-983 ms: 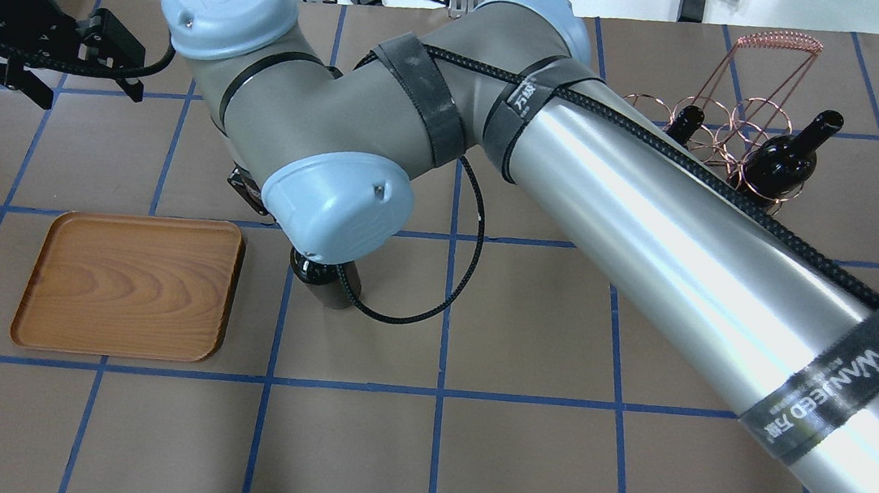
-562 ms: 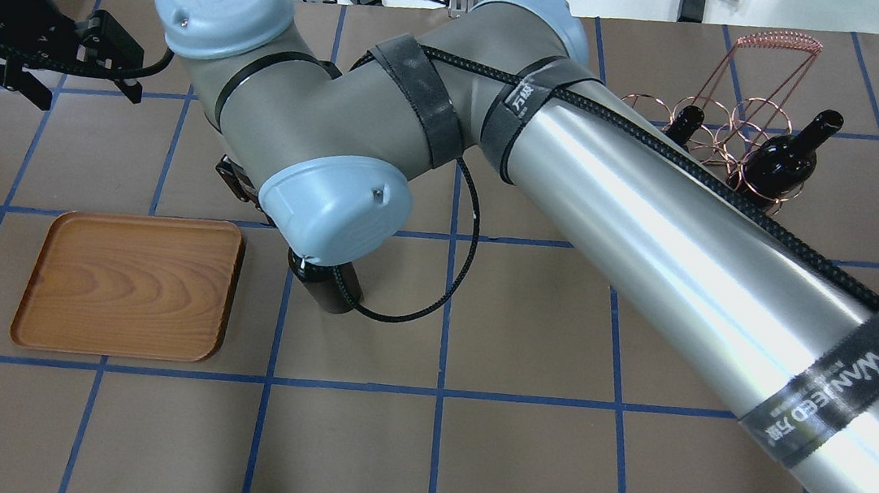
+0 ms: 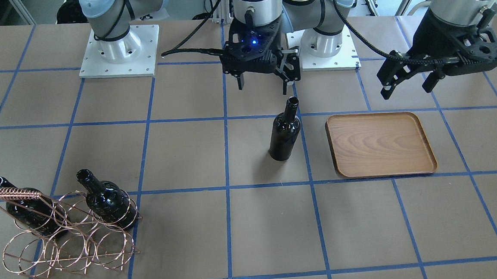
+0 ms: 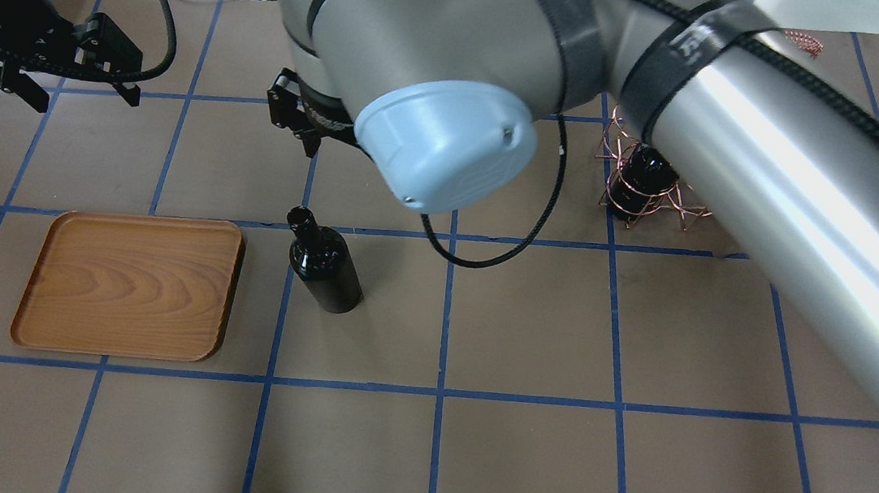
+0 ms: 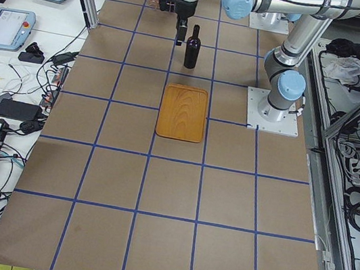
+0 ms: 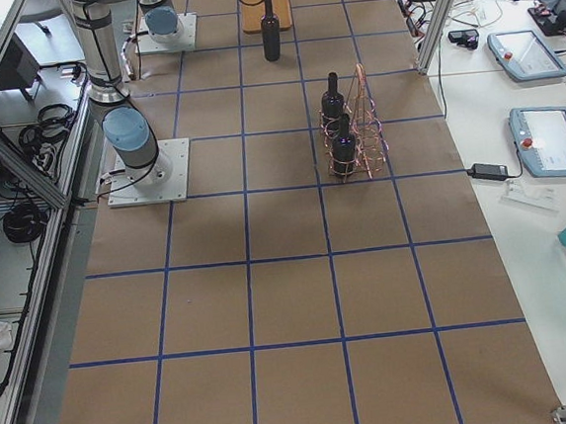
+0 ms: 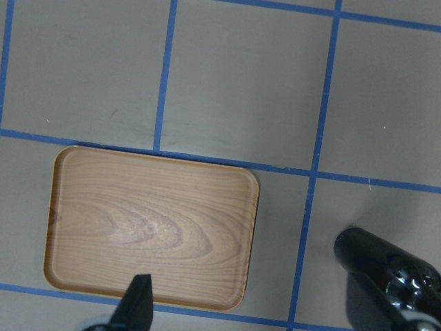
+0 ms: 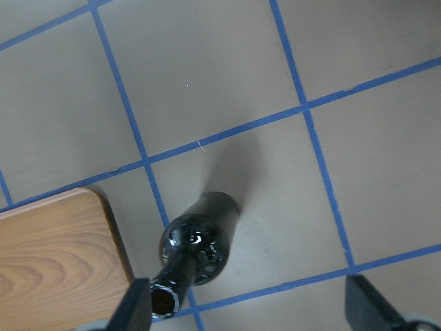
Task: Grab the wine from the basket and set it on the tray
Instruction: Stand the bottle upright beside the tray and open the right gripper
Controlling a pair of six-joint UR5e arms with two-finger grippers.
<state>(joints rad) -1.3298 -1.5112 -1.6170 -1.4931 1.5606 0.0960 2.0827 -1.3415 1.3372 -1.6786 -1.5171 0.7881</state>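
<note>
One dark wine bottle (image 3: 283,135) stands upright on the table just beside the wooden tray (image 3: 380,144), apart from it; it also shows in the overhead view (image 4: 327,263). My right gripper (image 3: 264,79) is open and empty, above the bottle's neck and off to the basket's side; its wrist view looks down on the bottle (image 8: 196,245). My left gripper (image 3: 407,87) is open and empty, hovering high above the tray (image 4: 129,283). The copper wire basket (image 3: 64,237) holds two more bottles (image 3: 107,200).
The basket (image 4: 645,195) is mostly hidden behind my right arm in the overhead view. The arm bases (image 3: 118,52) stand at the robot's edge of the table. Blue tape lines grid the brown table.
My right gripper has let go of the bottle and risen up and sideways, toward the basket's side. The bottle now stands free beside the tray. The left gripper has barely moved.
</note>
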